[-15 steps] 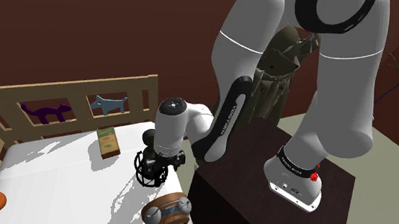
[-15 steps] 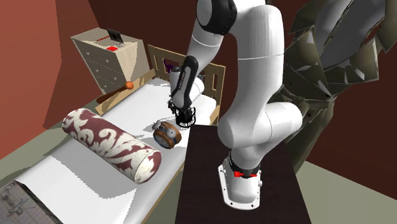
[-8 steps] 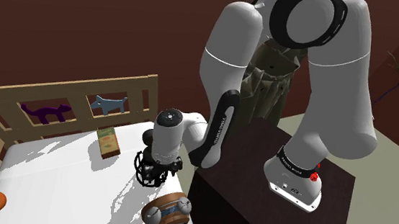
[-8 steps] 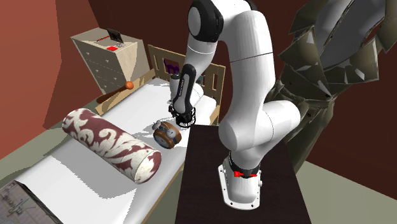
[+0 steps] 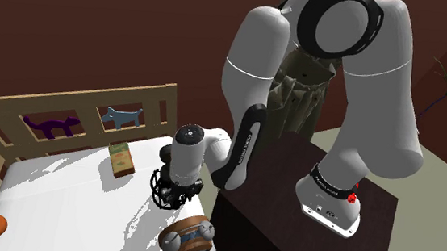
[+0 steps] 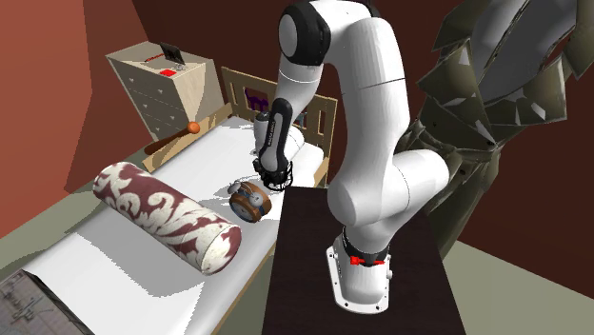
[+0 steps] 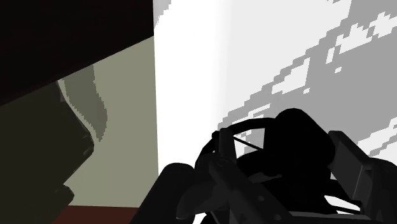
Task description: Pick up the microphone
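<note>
Microphone (image 5: 161, 191): black, caged, on white bed (image 5: 62, 206), centre of shoulder view.
Gripper (image 5: 177, 187): down over Microphone; grip cannot be told.

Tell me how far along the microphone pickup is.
Done: the approach, with the gripper down at the black microphone on the white bed. In hand: settling the grasp around it; a firm hold cannot be confirmed. Left: the lift, since the microphone rests on the bed.
</note>
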Motion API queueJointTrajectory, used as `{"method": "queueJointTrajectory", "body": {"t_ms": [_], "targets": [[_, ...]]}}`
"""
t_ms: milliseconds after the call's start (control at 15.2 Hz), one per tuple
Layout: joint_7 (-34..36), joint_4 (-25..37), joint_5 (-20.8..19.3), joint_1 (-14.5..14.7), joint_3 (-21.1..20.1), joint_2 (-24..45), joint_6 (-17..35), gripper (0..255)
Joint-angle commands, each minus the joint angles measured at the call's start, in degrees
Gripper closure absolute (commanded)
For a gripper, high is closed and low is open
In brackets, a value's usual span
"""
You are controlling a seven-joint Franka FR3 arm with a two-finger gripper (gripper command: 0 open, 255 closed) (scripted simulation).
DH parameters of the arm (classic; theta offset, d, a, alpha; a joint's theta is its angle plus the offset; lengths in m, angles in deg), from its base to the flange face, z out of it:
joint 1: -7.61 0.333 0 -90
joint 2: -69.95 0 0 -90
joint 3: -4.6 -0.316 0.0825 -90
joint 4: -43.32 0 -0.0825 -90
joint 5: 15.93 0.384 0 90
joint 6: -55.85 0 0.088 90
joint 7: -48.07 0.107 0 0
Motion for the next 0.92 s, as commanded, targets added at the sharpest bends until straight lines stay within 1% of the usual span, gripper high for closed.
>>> {"method": "queueJointTrajectory", "body": {"t_ms": [0, 198, 528, 858], "targets": [[0.0, 0.1, 0.0, 0.0, 0.1, 0.2, 0.0, 255], [-0.1, 0.0, 0.0, -0.1, 0.0, 0.0, -0.1, 255], [-1.6, -2.0, 1.6, -3.3, -3.6, -4.4, -3.0, 255], [-3.7, -3.8, 4.0, -6.9, -7.7, -8.7, -6.0, 255]]}}
